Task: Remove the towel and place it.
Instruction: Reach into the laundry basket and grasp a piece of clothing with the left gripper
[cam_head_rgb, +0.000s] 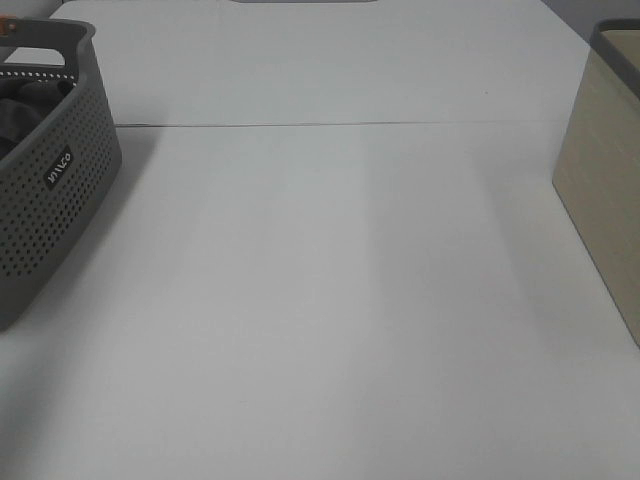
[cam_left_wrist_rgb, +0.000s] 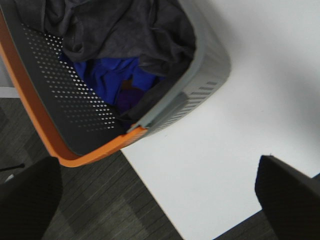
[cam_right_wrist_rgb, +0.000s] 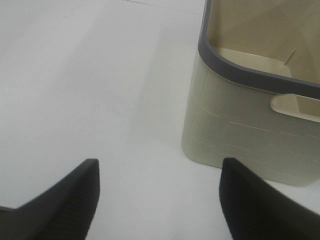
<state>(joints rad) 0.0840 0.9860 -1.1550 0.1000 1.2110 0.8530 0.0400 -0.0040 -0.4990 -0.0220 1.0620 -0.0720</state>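
Observation:
The dark grey towel lies crumpled inside the grey perforated basket, on top of a blue cloth. In the exterior high view the basket stands at the left edge, with a bit of the towel showing over its rim. My left gripper hovers open above the basket's corner, holding nothing. Beside the beige bin, my right gripper is open over the white table, with nothing between its fingers. Neither gripper shows in the exterior high view.
A beige bin with a dark grey rim stands at the table's right edge; its inside looks empty. The grey basket has an orange rim and sits at the table's corner, over dark floor. A seam crosses the white table.

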